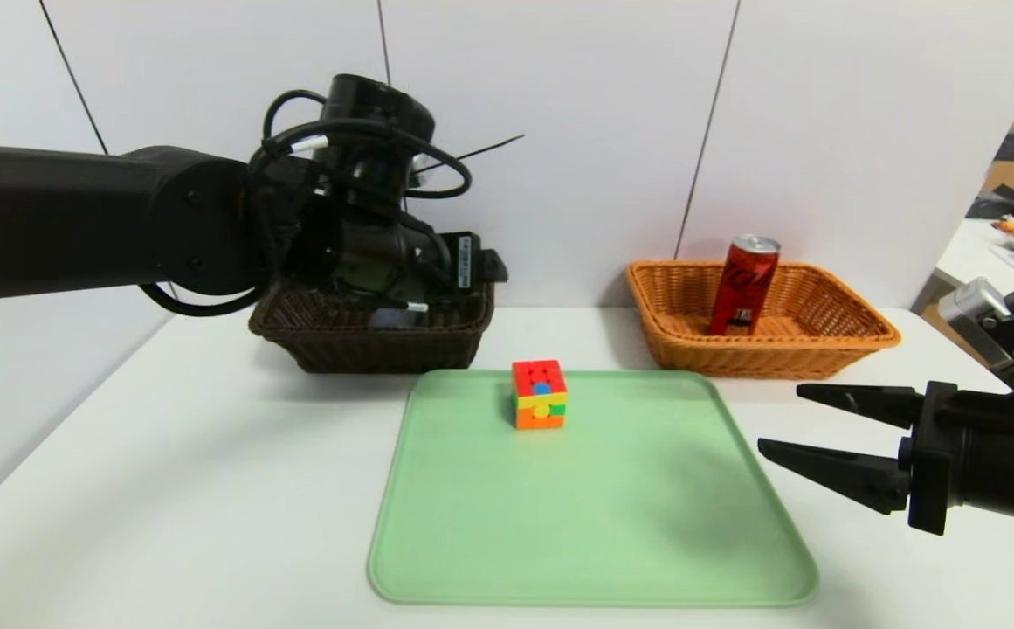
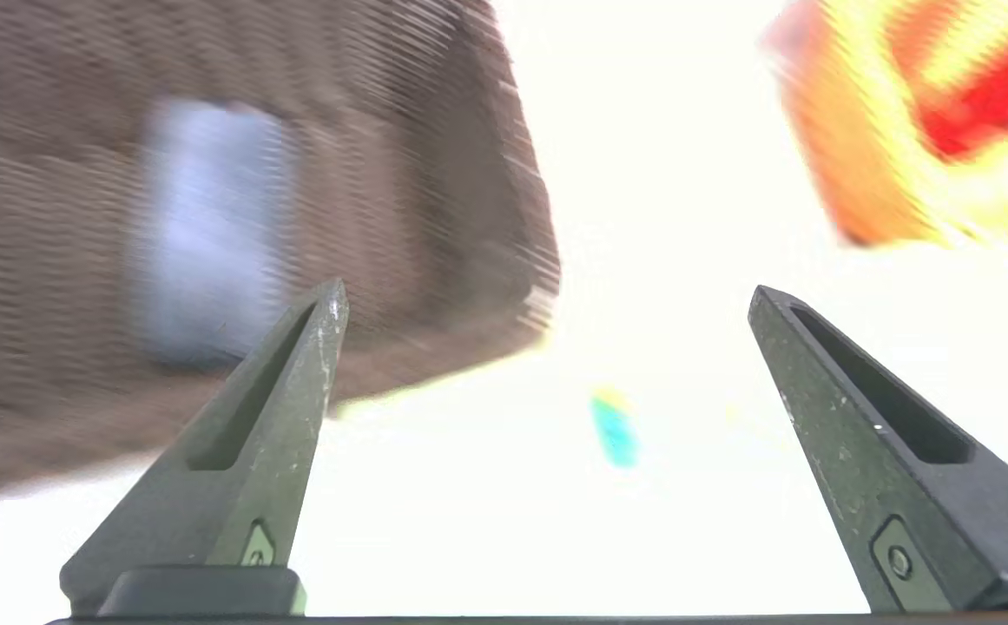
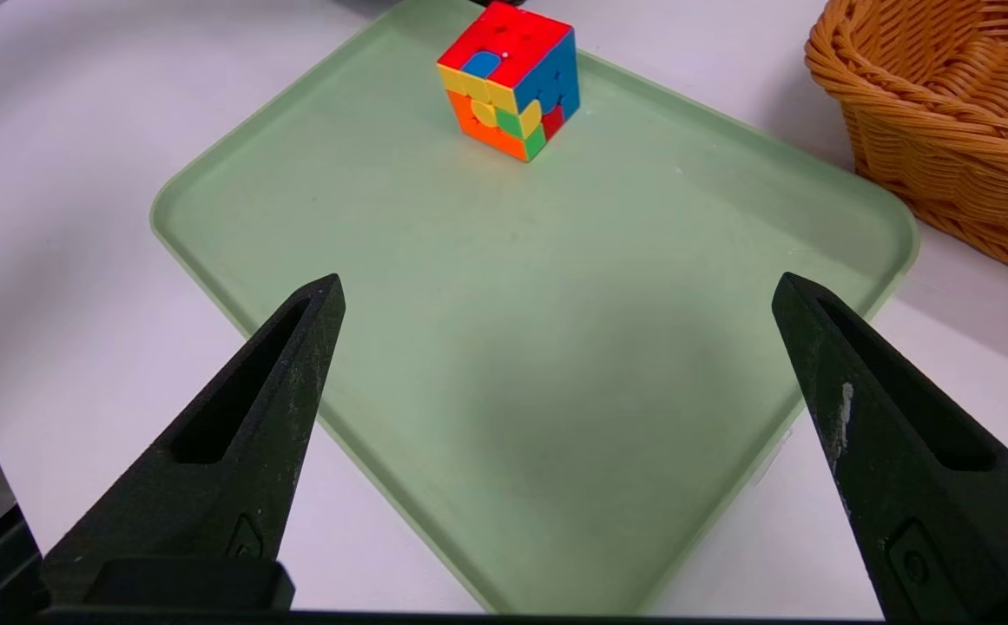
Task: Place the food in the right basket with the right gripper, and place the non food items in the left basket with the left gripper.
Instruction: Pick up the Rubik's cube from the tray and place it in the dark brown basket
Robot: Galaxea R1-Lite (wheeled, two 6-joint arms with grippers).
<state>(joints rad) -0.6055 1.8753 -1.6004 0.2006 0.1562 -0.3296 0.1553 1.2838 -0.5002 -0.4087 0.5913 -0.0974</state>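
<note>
Hovering over the dark basket (image 1: 367, 336), the left gripper (image 2: 547, 299) gapes wide, empty; cube (image 1: 540, 394) waits on the tray (image 1: 594, 524), non-food, its job; right gripper (image 1: 808, 441) idles wide beside the tray.

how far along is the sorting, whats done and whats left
Done: the red can stands in the orange basket, and a pale item lies in the dark basket. In hand: nothing; the left gripper and right gripper are open. Left: the puzzle cube on the green tray.

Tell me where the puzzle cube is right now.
In the head view, the puzzle cube sits near the green tray's far edge, between the dark basket and orange basket.
</note>
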